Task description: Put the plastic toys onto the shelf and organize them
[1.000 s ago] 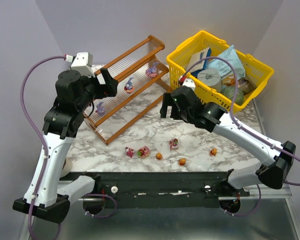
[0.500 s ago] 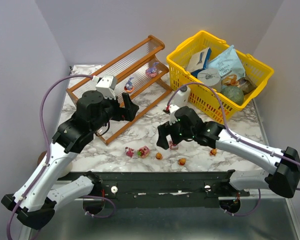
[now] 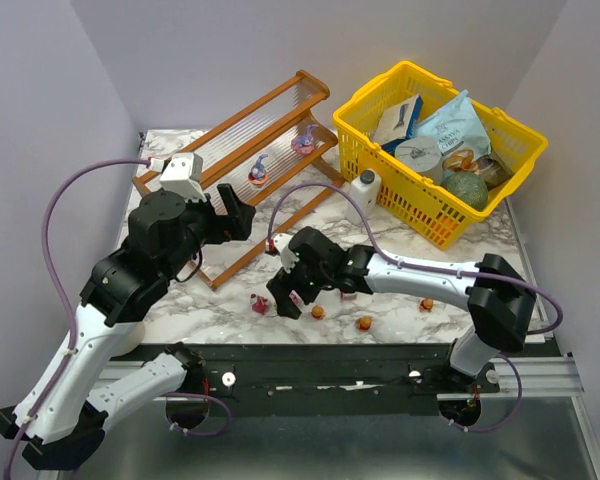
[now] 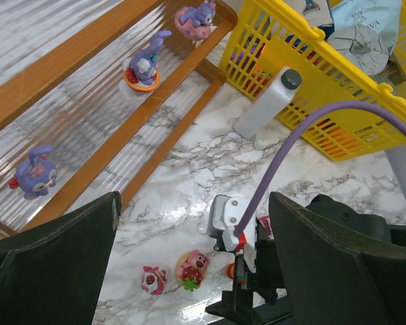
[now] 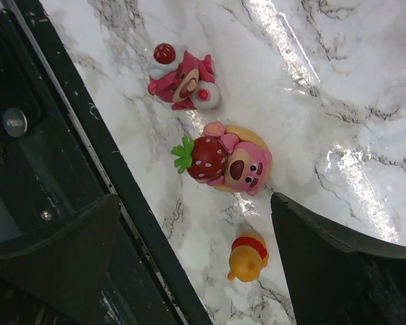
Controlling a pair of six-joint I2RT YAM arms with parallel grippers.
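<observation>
End effector of right arm (image 5: 195, 199) over pink strawberry toy (image 5: 224, 161), spread; left end effector (image 4: 193, 196) spread.

Top view high; right wrist close over pink toy (image 5: 227, 162); left wrist farther, shares it.

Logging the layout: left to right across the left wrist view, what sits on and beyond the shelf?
Small purple toy, purple toy on orange base, pink-purple toy, white bottle, yellow basket.
</observation>
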